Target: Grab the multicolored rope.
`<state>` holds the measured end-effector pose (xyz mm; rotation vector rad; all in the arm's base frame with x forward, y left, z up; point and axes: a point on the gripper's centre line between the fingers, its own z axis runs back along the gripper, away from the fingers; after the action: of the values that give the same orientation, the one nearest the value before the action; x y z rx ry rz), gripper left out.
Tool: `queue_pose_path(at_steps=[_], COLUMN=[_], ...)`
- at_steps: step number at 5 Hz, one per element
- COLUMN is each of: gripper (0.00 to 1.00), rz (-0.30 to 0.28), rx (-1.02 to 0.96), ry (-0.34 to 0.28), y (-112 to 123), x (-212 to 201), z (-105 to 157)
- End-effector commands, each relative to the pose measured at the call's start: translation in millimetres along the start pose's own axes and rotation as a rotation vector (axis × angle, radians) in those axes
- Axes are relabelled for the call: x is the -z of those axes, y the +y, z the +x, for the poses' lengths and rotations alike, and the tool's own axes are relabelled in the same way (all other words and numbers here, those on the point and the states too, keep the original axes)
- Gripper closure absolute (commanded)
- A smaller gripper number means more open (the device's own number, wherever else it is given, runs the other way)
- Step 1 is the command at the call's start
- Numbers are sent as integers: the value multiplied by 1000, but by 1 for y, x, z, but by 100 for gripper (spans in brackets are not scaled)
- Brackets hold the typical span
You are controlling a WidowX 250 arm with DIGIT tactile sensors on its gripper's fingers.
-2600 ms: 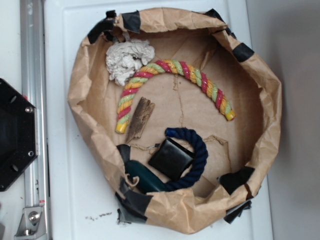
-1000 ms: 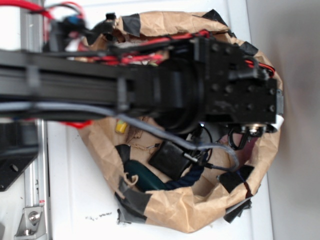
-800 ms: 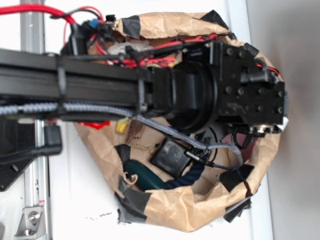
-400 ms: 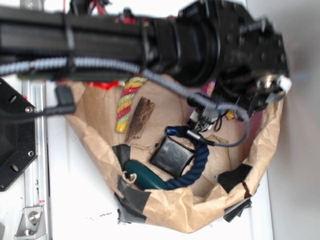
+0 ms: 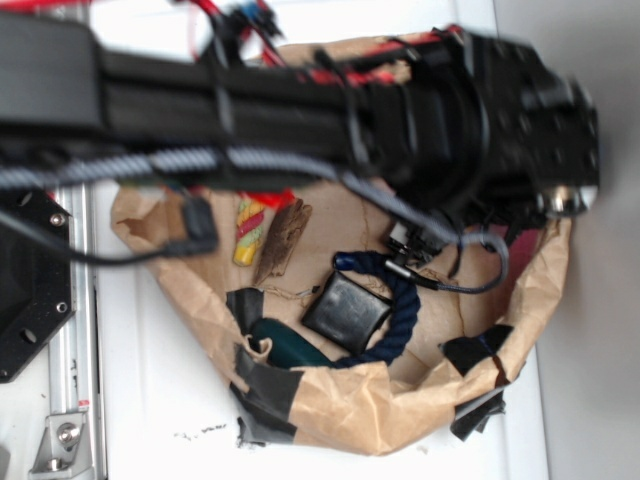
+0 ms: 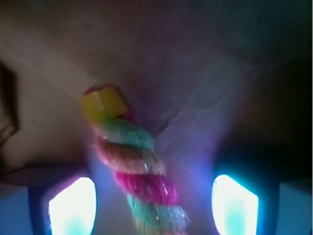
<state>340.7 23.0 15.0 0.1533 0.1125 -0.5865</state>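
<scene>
1 view, wrist, shows multicolored rope (image 6: pixel 134 171) between claw (image 6: pixel 151 200) fingers.

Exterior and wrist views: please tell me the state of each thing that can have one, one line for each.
Multicolored rope: lying on the paper, not held, between the open fingers.
Gripper: open, fingers on both sides of the rope.
Navy rope: lying curved, untouched.
Paper bag: open, rim rolled and taped.
Black square block: lying flat.

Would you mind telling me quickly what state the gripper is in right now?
Gripper: open, holding nothing; its two fingers stand apart on either side of the multicolored rope, not yet clamped on it.
</scene>
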Motion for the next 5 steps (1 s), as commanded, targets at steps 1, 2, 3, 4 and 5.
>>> queue_pose_path(at_steps=[1,2,3,4,5], gripper=[100,100,100,100,100], rz=[127,100,114,36,27], rx=[-160,-313,-402,-507,-644], ry=[13,-22,-64,-155,-185], y=[-22,-22,-38,-46,-35], x=[16,11,-21,-72,-117], z=[-3,-12,-17,-23,-30])
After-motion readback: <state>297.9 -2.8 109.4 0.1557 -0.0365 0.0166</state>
